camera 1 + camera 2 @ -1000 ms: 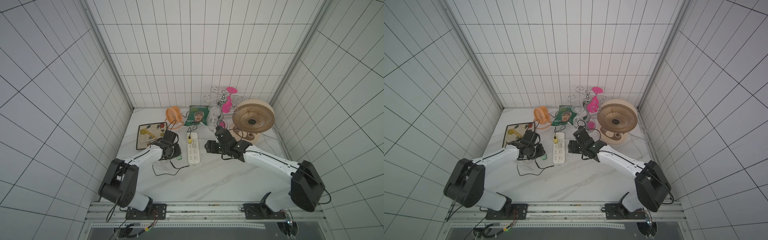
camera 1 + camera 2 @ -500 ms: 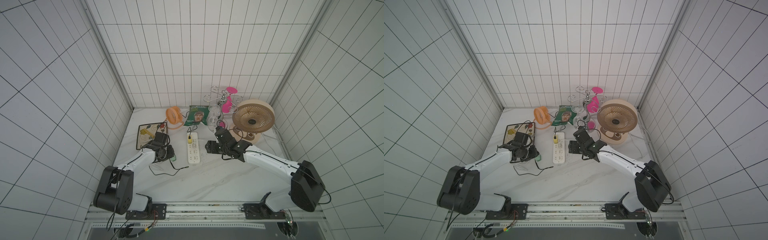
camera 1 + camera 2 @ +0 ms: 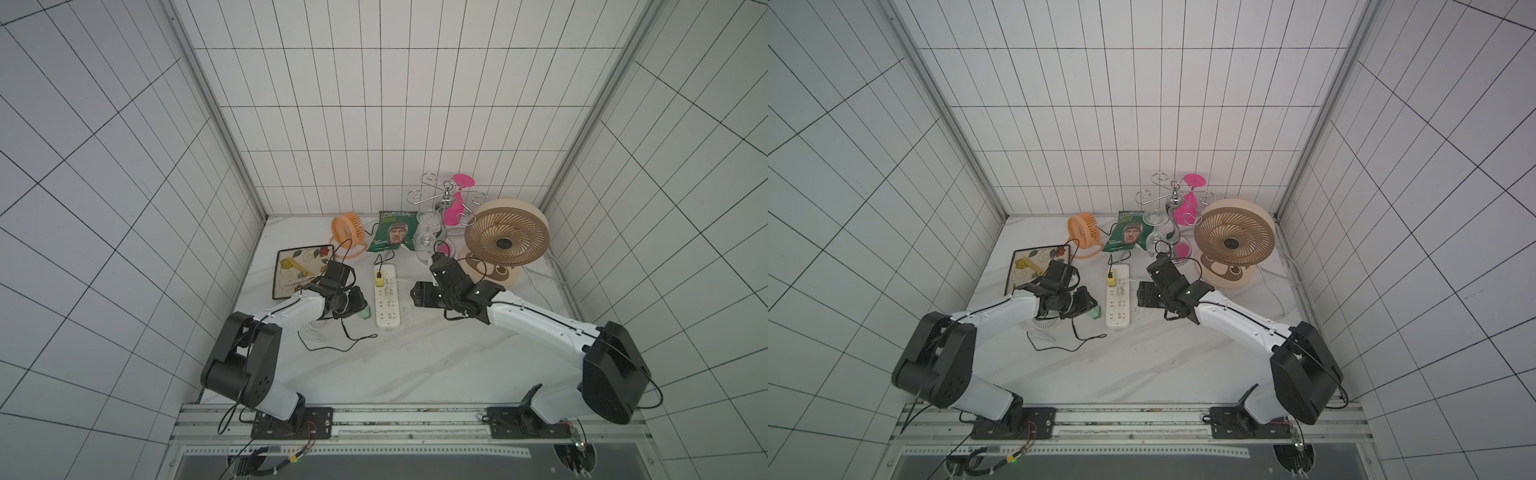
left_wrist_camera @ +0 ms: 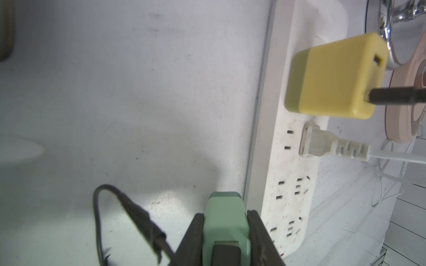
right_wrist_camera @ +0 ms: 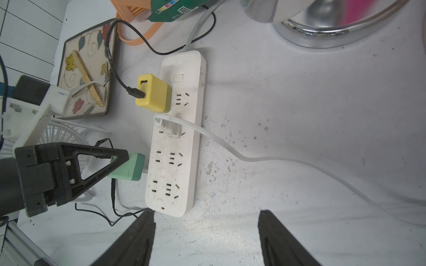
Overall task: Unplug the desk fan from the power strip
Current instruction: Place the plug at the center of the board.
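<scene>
Right wrist view: the left gripper is clamped on the green adapter, which sits just beside the lower-left edge of the power strip at frame centre, clear of every socket. It is back there after drawing off toward the floral plate half a second ago. That reads as not yet plugged in — putting the adapter into a socket remains. At frame bottom the right gripper hovers, spread wide and empty.

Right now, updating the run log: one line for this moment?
left end effector: shut on green adapter, beside power strip | right end effector: open
</scene>
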Robot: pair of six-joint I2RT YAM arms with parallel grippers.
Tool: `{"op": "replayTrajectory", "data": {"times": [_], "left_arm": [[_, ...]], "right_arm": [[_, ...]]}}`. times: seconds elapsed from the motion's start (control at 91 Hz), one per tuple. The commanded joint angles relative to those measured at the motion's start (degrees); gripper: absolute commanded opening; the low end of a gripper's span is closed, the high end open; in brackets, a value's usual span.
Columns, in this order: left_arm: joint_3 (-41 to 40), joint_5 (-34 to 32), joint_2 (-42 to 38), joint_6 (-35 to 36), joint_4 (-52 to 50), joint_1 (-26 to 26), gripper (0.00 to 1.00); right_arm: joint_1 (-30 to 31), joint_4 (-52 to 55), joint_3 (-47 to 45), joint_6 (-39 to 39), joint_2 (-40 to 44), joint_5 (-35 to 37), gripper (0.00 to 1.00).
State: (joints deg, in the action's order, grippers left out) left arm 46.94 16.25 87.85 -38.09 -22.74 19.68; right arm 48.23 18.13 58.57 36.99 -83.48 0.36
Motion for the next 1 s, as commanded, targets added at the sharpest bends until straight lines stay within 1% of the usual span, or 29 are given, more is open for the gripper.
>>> {"op": "replayTrajectory", "data": {"times": [0.0, 0.066, 0.121, 0.187, 0.264, 0.341, 0.44, 0.506, 0.616, 0.693, 0.759, 0.869, 0.99], "left_arm": [[-0.4, -4.0, 1.5, 0.2, -1.7, -0.6, 0.41], [-0.5, -5.7, 0.4, 0.7, -3.1, -1.0, 0.51], [-0.3, -7.9, -0.8, 1.2, -5.2, -1.1, 0.62], [0.6, -10.7, -2.2, 1.9, -8.3, -1.1, 0.69], [1.3, -13.2, -4.4, 2.4, -10.6, -0.9, 0.72], [2.5, -14.0, -6.7, 2.5, -12.1, -0.1, 0.72], [4.4, -13.3, -8.6, 1.2, -12.2, 2.6, 0.70], [5.8, -12.0, -8.9, -0.6, -11.0, 5.0, 0.66], [6.5, -9.4, -8.1, -6.5, -6.1, 7.5, 0.55], [6.6, -8.0, -6.7, -10.8, -2.2, 7.6, 0.51], [7.7, -8.1, -5.0, -12.8, -0.6, 7.3, 0.49], [9.9, -6.8, -1.7, -13.9, 0.4, 5.3, 0.48], [10.5, -5.2, 1.1, -14.0, 2.3, 3.1, 0.47]], "right_arm": [[-0.5, 1.1, -0.7, -0.6, 2.1, 1.3, 0.74], [-0.5, 1.2, -1.0, -0.5, 2.3, 1.4, 0.73], [-0.5, 1.2, -1.2, -0.4, 2.4, 1.3, 0.73], [-0.6, 1.1, -1.3, -0.3, 2.4, 1.3, 0.73], [-0.6, 1.1, -1.4, -0.4, 2.5, 1.3, 0.73], [-0.6, 1.2, -1.3, -0.6, 2.6, 1.4, 0.74], [-0.8, 1.3, -1.6, -0.6, 2.8, 1.5, 0.73], [-0.9, 1.6, -1.7, -0.7, 3.0, 1.6, 0.73], [-0.9, 2.4, -0.9, -1.6, 3.2, 1.7, 0.73], [-0.6, 3.1, 0.5, -3.0, 2.7, 1.5, 0.72], [0.2, 4.0, 2.5, -4.5, 1.4, 1.3, 0.71], [2.2, 5.3, 6.8, -5.9, -2.0, 0.8, 0.69], [3.7, 6.5, 11.7, -6.5, -5.8, 1.8, 0.69]]}}
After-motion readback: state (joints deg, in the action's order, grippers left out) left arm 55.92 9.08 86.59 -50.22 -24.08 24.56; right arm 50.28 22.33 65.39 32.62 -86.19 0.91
